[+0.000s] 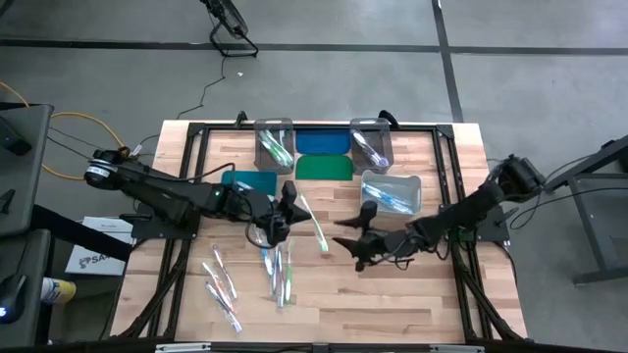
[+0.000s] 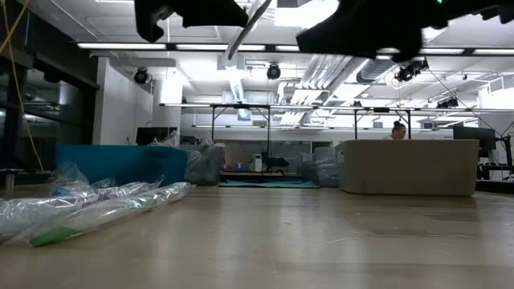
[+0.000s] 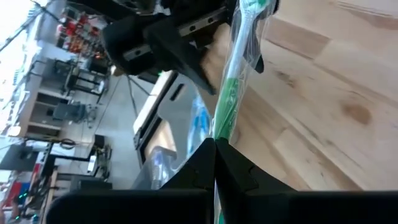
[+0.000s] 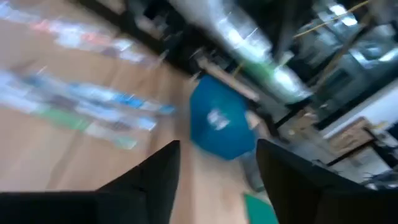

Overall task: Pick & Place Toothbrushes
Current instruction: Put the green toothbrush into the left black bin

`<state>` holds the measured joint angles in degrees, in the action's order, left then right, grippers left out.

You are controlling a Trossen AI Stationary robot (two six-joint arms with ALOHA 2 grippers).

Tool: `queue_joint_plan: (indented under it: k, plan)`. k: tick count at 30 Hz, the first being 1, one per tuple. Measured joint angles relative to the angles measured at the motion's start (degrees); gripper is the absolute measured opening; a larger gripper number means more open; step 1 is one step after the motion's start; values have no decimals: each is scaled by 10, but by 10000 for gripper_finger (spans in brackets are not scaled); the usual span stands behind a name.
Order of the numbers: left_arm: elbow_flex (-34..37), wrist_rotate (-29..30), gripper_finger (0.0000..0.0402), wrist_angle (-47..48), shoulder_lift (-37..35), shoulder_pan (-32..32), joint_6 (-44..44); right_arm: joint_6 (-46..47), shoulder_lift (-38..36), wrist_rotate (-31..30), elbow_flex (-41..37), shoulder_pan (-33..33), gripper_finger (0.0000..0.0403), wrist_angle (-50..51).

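My left gripper (image 1: 290,203) is shut on one toothbrush (image 1: 312,226), a green brush in a clear wrapper (image 3: 233,81), held above the middle of the table. My right gripper (image 1: 355,235) stands open just right of that brush; in the right wrist view the brush (image 4: 249,43) lies beyond its fingers (image 4: 155,180), outside the gap. Several more wrapped toothbrushes (image 1: 280,270) lie flat on the near left of the table (image 2: 96,205). My left gripper pinches the wrapped toothbrush partway along its length between its two fingers. The brush lies across the fingertips, slanting from back left to front right. It is lifted clear of the table (image 2: 245,28).
Three clear bins stand at the back: one at the left (image 1: 275,142), one at the right (image 1: 371,142), and one nearer (image 1: 391,191) with brushes in it. Blue (image 1: 324,142) and green (image 1: 250,181) lids lie flat between them, and a teal box stands in front and left of the left bin. A black frame edges the table (image 1: 186,176).
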<state>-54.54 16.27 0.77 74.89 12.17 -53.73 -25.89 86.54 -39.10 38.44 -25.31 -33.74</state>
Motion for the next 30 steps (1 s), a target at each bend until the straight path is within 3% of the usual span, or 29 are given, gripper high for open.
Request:
queue_joint_plan:
  k: [3,6,11,19,30]
  plan:
    - [0,0,0,-10,0,-9,0,-27,0,1,0,12,240,-57]
    - [0,-4,0,-11,0,-18,0,-57,0,42,1,23,268,-115]
    - [0,-21,0,-17,0,-22,1,-57,0,104,1,54,279,-137]
    - [0,-23,0,-34,0,-21,2,-56,0,224,1,79,228,-174]
    - [0,-39,0,-63,0,-21,0,-58,0,288,15,103,144,-184]
